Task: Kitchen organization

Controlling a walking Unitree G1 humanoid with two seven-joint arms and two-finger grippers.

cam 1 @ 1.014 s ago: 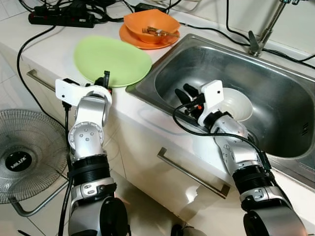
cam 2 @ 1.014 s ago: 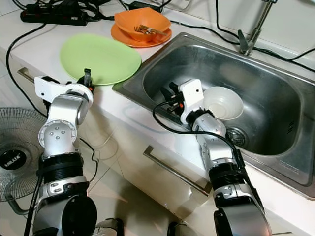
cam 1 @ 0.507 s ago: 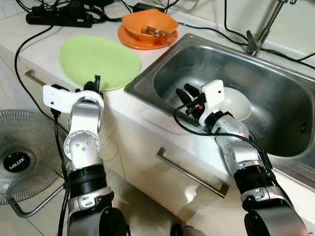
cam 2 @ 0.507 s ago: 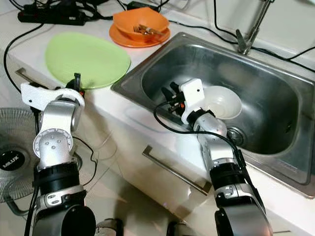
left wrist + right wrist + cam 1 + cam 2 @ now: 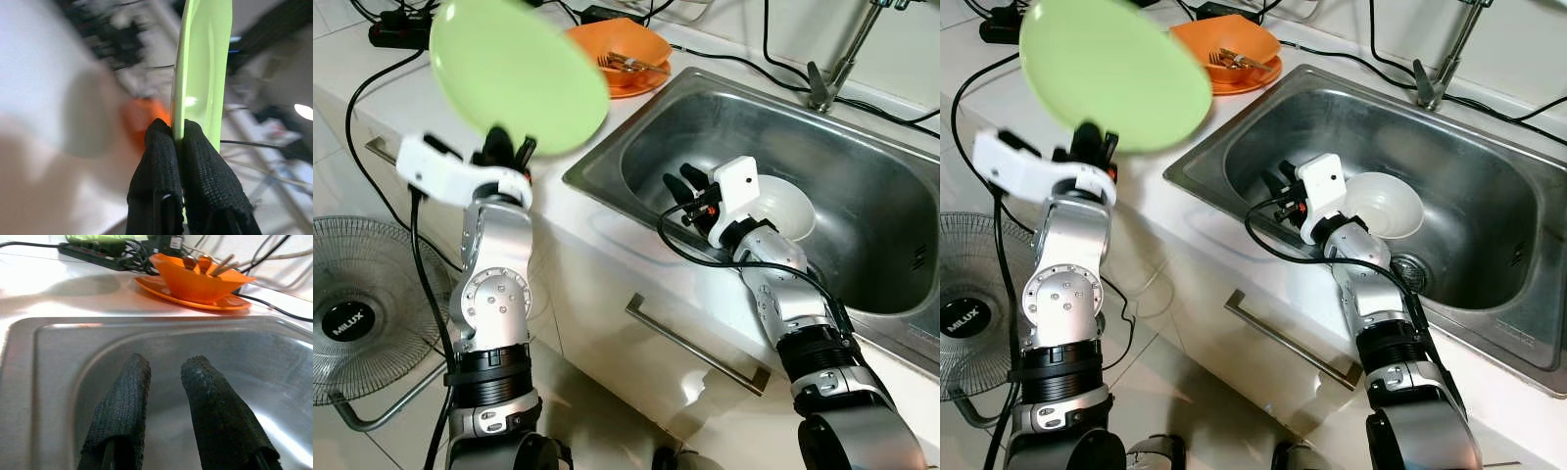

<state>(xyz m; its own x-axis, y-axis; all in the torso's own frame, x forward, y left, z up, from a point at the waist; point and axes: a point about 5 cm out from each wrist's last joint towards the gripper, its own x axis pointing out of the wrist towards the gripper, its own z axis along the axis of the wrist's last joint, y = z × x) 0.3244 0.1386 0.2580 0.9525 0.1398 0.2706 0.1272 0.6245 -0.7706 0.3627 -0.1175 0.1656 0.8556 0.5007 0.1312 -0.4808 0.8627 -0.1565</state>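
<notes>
Up above the bench (image 5: 382, 88), the green plate (image 5: 514, 73) is tilted in the air, its near rim pinched between the clamped fingers of the left end effector (image 5: 509, 149). To the right, the right end effector (image 5: 688, 192) hangs inside the sink (image 5: 862, 147) with fingers parted, holding nothing, just left of a white bowl (image 5: 785, 208). Farther back sits an orange bowl (image 5: 625, 44) on an orange plate.
</notes>
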